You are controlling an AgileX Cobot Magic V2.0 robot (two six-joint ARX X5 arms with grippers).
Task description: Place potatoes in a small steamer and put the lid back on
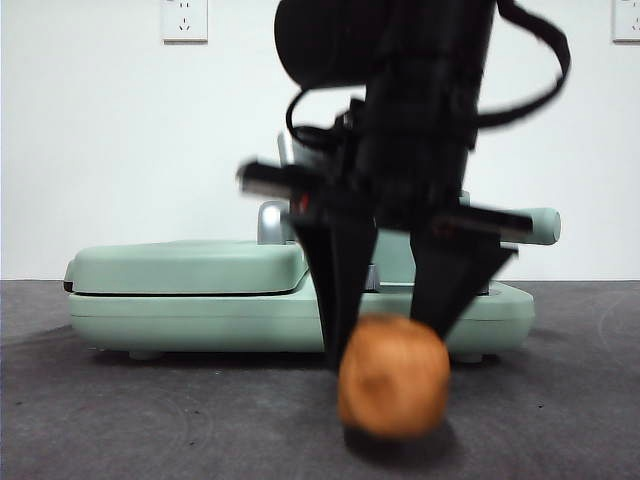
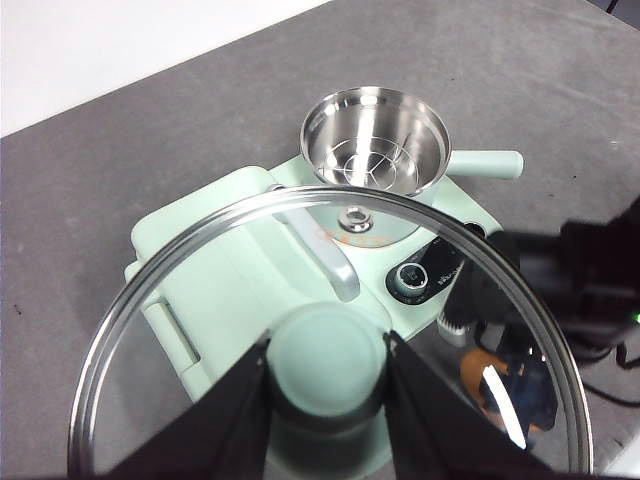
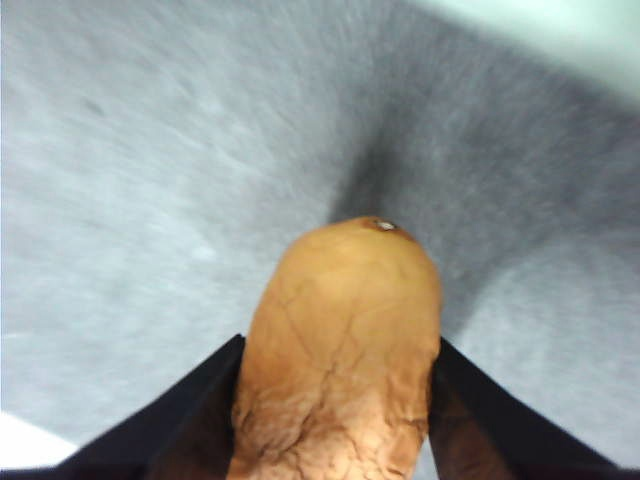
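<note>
The potato [image 1: 392, 376] is pinched between the two black jaws of the right gripper [image 1: 392, 335], sitting low in front of the flat mint-green griddle [image 1: 200, 300], just above or barely on the dark grey table [image 1: 120, 420]; the front view is too blurry to say whether it's actually clear of the surface. In the right wrist view the jaws hug both flanks of the wrinkly orange-brown skin, so the grip looks decent. Meanwhile the left gripper [image 2: 328, 372] is clamped on the mint-green knob of the glass lid [image 2: 200, 300], holding it up above the appliance, well off the small steamer [image 2: 375, 140], which stands open with its steel inside showing and the stubby handle [image 2: 487, 163] sticking out sideways. Looks like the lifting step is in hand. To do it well, the right arm probably wants to rise straight up, clear the griddle's edge, then go over the pot's mouth and lower the potato in rather than dropping it. The lid should stay out of that path until the arm is clear.
</note>
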